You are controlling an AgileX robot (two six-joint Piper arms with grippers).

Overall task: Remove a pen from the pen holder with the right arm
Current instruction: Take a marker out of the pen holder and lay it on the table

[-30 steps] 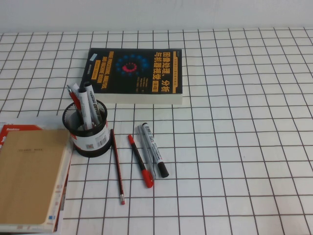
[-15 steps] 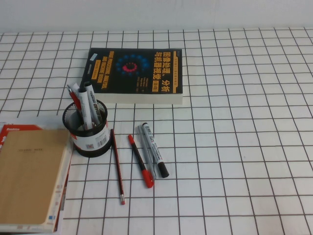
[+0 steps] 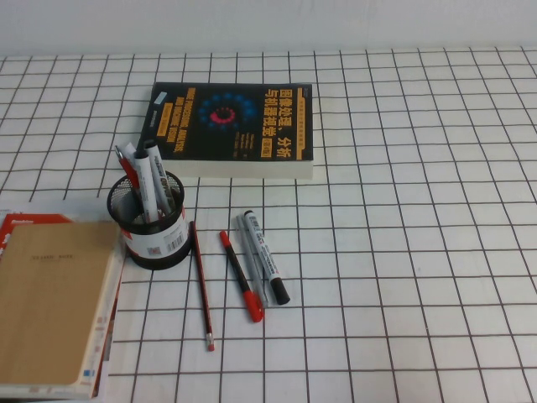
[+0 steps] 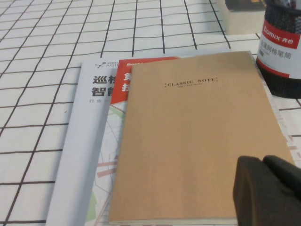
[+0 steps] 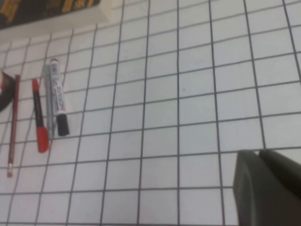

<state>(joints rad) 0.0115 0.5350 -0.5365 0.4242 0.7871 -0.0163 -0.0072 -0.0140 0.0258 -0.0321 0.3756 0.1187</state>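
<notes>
Both pressed together and seemingly parked, the right claw [image 5: 260, 152] hangs over the counter [image 5: 188, 94] well apart from the pen holder [image 3: 151, 231], the left claw [image 4: 264, 159] above the notebook [image 4: 193, 136].

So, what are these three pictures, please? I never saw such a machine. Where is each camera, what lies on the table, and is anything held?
It is a robot with two arms. The wide picture looks down from a raised camera; the arms are outside it. The other two come from wrist cameras. The left gripper, closed and empty, hangs over the brown notebook beside the pen holder. The right gripper, also closed and empty, hangs over the checked cloth near the pencil, red pen and marker. A dark book lies behind.
</notes>
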